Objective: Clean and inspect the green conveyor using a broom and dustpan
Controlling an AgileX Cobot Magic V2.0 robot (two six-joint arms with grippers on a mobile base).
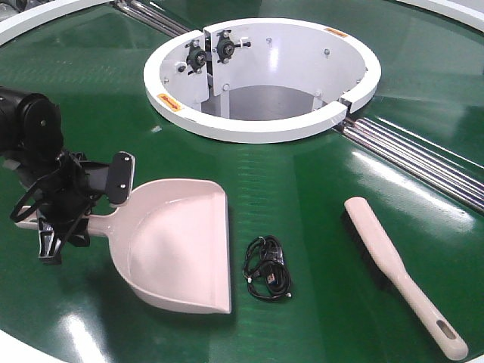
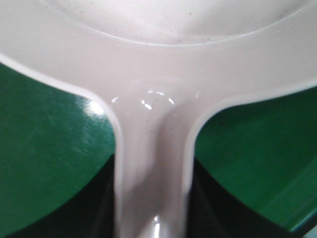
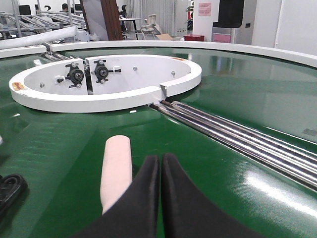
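Left claw (image 1: 102, 206) straddles handle of dustpan (image 1: 178, 246). Scoop lies flat on green conveyor (image 1: 302, 189), mouth toward coiled black cable (image 1: 268, 270). Claw grips handle. Right claw (image 3: 159, 163) pinched together, empty, well above level of broom (image 1: 393, 253), which lies right of cable. Judgement: keep handle clamped squarely near scoop's neck, keep mouth edge flush on conveyor; right claw must spread before taking broom.
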